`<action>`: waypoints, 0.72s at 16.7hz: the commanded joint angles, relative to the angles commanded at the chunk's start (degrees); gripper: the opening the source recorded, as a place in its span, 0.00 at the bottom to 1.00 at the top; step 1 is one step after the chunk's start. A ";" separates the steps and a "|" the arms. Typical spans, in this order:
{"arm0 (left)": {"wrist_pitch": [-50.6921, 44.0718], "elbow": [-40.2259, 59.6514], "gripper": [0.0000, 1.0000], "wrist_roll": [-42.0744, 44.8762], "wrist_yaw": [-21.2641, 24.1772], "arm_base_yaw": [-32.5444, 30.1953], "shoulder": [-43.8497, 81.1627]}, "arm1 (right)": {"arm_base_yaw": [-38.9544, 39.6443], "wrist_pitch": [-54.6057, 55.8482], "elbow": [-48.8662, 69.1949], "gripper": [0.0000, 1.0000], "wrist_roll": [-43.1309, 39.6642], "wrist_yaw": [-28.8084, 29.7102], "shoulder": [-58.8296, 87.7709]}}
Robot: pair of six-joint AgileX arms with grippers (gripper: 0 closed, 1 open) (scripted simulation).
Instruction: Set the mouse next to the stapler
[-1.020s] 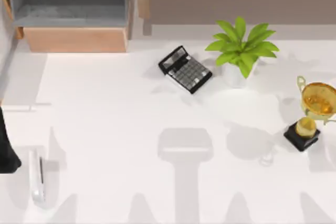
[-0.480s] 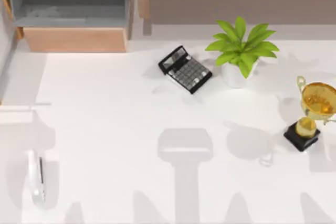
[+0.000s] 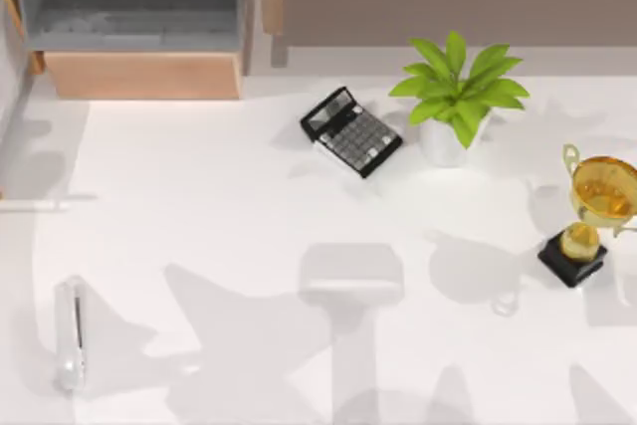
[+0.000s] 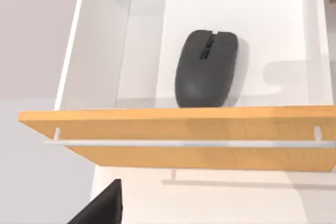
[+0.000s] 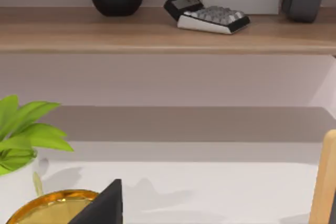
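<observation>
A dark grey mouse [image 4: 206, 69] lies inside an open white drawer [image 4: 100, 51] with a wooden front [image 4: 178, 132] and a thin bar handle. A dark part of my left gripper [image 4: 102, 208] shows in front of the drawer front, apart from the mouse. The narrow white stapler [image 3: 68, 335] lies lengthwise near the table's front left corner. A dark part of my right gripper [image 5: 102, 205] hangs over the table near the trophy's gold rim [image 5: 47, 205].
The drawer [image 3: 139, 75] stands open at the back left. A black-and-grey calculator [image 3: 351, 131], a potted plant [image 3: 456, 97] and a gold trophy [image 3: 592, 211] stand at the back and right. A wooden shelf [image 5: 157, 32] carries several items.
The dark left arm beside the stapler at the left edge has left the top view. Broad arm shadows now fall across the front of the table.
</observation>
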 joint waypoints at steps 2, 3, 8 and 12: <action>-6.53 11.76 1.00 2.41 0.28 1.19 13.70 | 0.00 0.00 0.00 1.00 0.00 0.00 0.00; -9.68 17.62 1.00 3.42 0.49 1.65 20.23 | 0.00 0.00 0.00 1.00 0.00 0.00 0.00; -23.96 45.03 1.00 7.03 1.97 3.00 48.82 | 0.00 0.00 0.00 1.00 0.00 0.00 0.00; -33.34 62.79 1.00 8.76 3.08 3.18 66.08 | 0.00 0.00 0.00 1.00 0.00 0.00 0.00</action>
